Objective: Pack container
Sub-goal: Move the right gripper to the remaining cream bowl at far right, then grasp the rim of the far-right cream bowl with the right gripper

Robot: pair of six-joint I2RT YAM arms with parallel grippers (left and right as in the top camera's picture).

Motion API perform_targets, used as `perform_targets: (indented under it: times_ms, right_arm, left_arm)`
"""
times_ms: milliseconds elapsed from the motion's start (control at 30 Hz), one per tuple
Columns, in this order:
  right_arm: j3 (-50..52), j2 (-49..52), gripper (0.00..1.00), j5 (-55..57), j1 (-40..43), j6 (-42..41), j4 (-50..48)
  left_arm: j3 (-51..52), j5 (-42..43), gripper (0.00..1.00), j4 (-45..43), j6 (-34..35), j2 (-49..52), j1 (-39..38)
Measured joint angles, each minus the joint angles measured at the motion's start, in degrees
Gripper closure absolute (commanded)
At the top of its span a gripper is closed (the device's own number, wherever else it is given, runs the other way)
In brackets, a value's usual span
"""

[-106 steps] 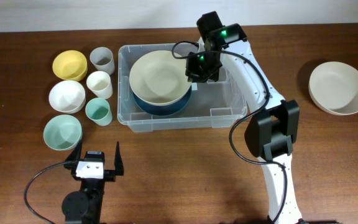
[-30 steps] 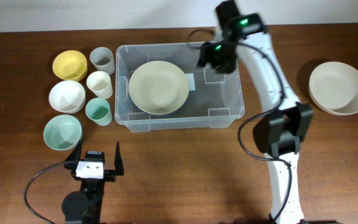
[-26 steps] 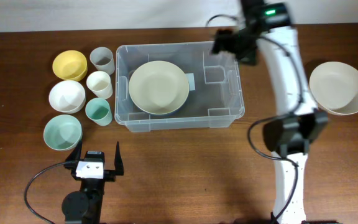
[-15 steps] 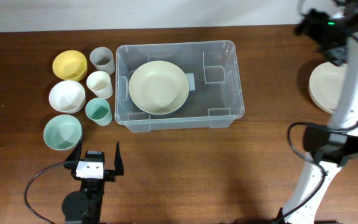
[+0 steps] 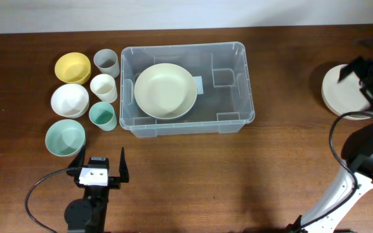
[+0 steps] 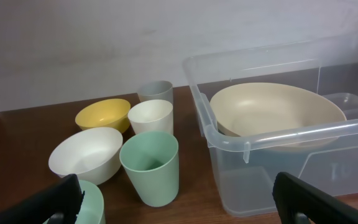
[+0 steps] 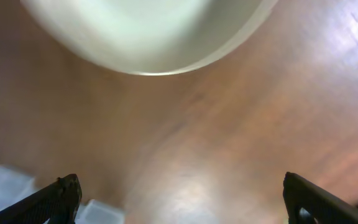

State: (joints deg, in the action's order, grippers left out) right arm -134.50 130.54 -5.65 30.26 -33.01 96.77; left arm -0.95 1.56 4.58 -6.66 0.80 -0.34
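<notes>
The container (image 5: pixel 236 110) is a clear tub at the table's middle, with a beige bowl (image 5: pixel 165 90) lying in its left half. From the left wrist the container (image 6: pixel 272 168) and that bowl (image 6: pixel 272 112) are at the right. A second beige bowl (image 5: pixel 342 94) rests at the far right, and it is blurred at the top of the right wrist view (image 7: pixel 148 31). My right gripper (image 5: pixel 362 79) hovers open over this second bowl with nothing between its fingers (image 7: pixel 182 193). My left gripper (image 5: pixel 101 162) stands open and empty near the front edge (image 6: pixel 180 198).
Left of the container stand a yellow bowl (image 5: pixel 72 66), a grey cup (image 5: pixel 106 61), a white cup (image 5: pixel 103 87), a white bowl (image 5: pixel 69 99), a green cup (image 5: pixel 101 115) and a mint bowl (image 5: pixel 65 137). The mint bowl is nearest my left gripper.
My right gripper has swung from the container's middle across to the far right, above the second beige bowl, and its jaws have widened. The left arm has not moved.
</notes>
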Motion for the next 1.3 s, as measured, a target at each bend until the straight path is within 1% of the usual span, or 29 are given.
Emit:
perform_targets:
  times_ms: [100,233,533,867,1300]
  right_arm:
    - [4.9,0.0,0.01,1.0,2.2,-1.6,-1.1]
    - [8.7,0.0,0.01,1.6,5.4,-3.1,-3.2]
    - [11.4,0.0,0.01,1.8,11.5,-5.5,-7.9]
    - [11.5,0.0,0.01,2.0,11.2,-5.9,-18.3]
    - [12.9,0.6,0.01,3.3,11.5,-1.0,-24.5]
  left_arm:
    - [0.0,0.0,0.00,0.0,0.0,0.0,0.0]
    - [0.0,0.0,0.00,0.0,0.0,0.0,0.0]
    - [0.0,0.0,0.00,0.0,0.0,0.0,0.0]
    - [0.0,0.0,0.00,0.0,0.0,0.0,0.0]
    - [0.0,0.0,0.00,0.0,0.0,0.0,0.0]
